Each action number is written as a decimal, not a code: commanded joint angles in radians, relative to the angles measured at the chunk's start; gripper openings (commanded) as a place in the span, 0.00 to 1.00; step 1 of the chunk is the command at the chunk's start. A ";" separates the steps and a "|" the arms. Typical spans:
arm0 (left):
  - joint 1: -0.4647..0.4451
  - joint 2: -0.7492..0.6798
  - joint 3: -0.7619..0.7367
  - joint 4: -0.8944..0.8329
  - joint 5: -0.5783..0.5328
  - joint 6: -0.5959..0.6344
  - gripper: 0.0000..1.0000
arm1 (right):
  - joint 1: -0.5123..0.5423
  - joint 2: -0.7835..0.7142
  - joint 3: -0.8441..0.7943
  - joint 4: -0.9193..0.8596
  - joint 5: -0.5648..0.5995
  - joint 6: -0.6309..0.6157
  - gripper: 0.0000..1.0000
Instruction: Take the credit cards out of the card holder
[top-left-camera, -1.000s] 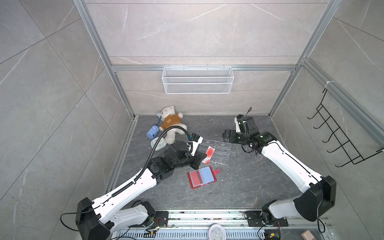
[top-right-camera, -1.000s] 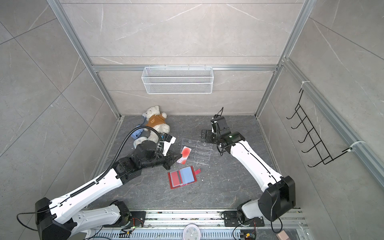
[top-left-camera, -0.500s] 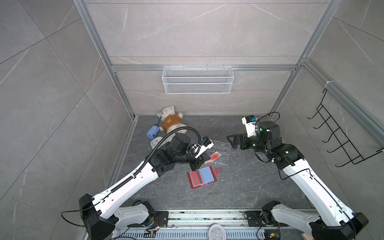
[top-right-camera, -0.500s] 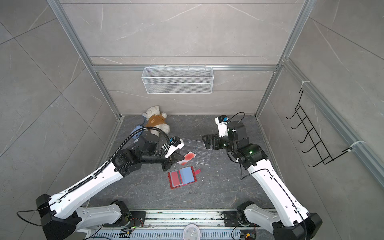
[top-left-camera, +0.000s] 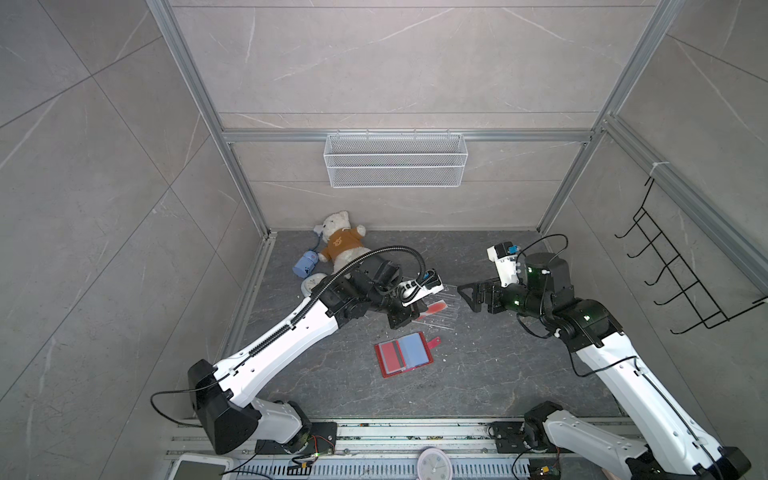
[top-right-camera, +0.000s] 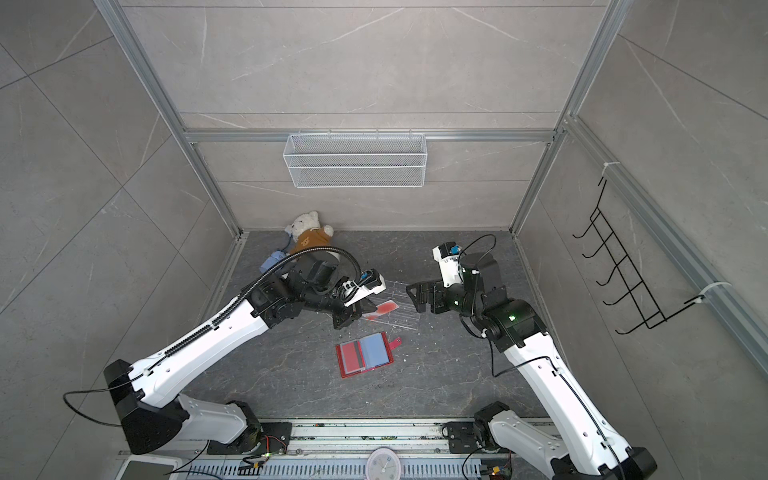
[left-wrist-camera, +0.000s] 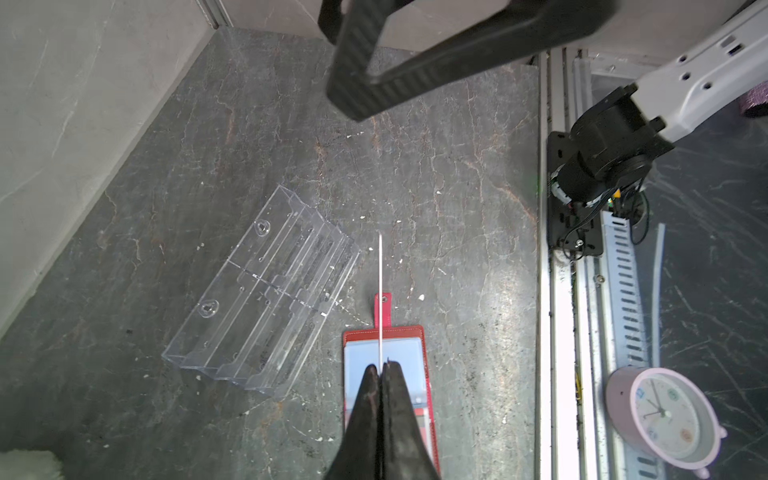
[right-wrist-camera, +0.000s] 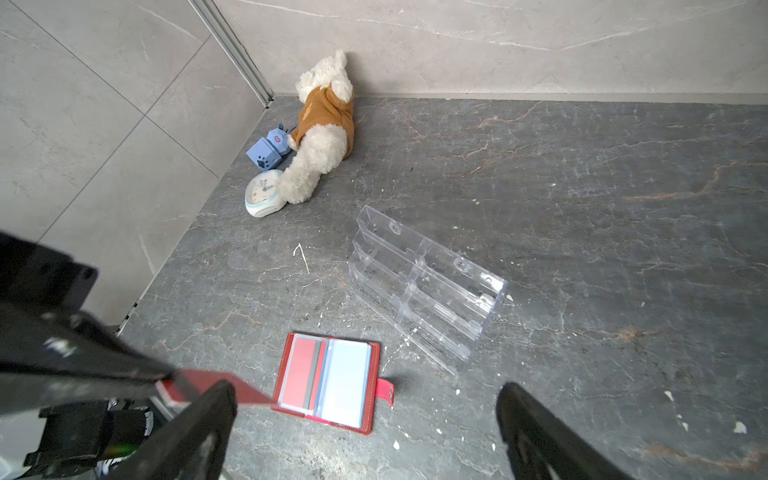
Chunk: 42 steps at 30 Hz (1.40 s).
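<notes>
- Over the past second the right gripper (top-left-camera: 465, 297) has pulled back from the far side of the clear acrylic rack (top-left-camera: 448, 308) toward the right of the frame. It now points left at the credit card (top-left-camera: 435, 308), while the card holder (top-left-camera: 405, 354) has not shifted.
- The credit card, white with a red-orange circle, is pinched by one end in the left gripper (left-wrist-camera: 380, 368), whose jaws are closed tight on it. It is lifted clear of the floor at centre frame in both top views (top-right-camera: 384, 308).
- The left wrist view shows the card edge-on as a thin white line (left-wrist-camera: 380, 291).
- The card holder lies open and flat on the dark stone floor just below the held card in both top views (top-right-camera: 365, 353). Its pale blue sleeves face up and its red snap tab (top-left-camera: 434, 341) sticks out to the right.
- A sleeved card (right-wrist-camera: 303, 365), red with a grey stripe, still sits in the holder's left page.
- The right gripper hangs just right of the held card with its jaws spread wide and nothing between them.
- The acrylic rack (right-wrist-camera: 428, 286) lies tilted on the floor beside the holder, apart from it.
- A teddy bear (top-left-camera: 343, 245) in a brown top, a blue toy (top-left-camera: 305, 266) and a white clock (right-wrist-camera: 264, 193) cluster in the floor's upper left corner.
- A wire basket (top-left-camera: 395, 162) hangs on the back wall and black hooks (top-left-camera: 681, 282) on the right wall.
- A pink clock (left-wrist-camera: 663, 417) lies at the bottom edge.
</notes>
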 joint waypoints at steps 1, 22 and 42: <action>0.015 0.071 0.088 -0.093 -0.025 0.129 0.00 | -0.003 -0.045 -0.011 -0.070 -0.029 0.000 1.00; 0.091 0.613 0.638 -0.271 -0.015 0.435 0.00 | -0.003 -0.148 -0.033 -0.194 -0.030 0.013 1.00; 0.103 0.892 0.932 -0.259 0.010 0.489 0.00 | -0.003 -0.106 -0.060 -0.204 -0.036 -0.003 1.00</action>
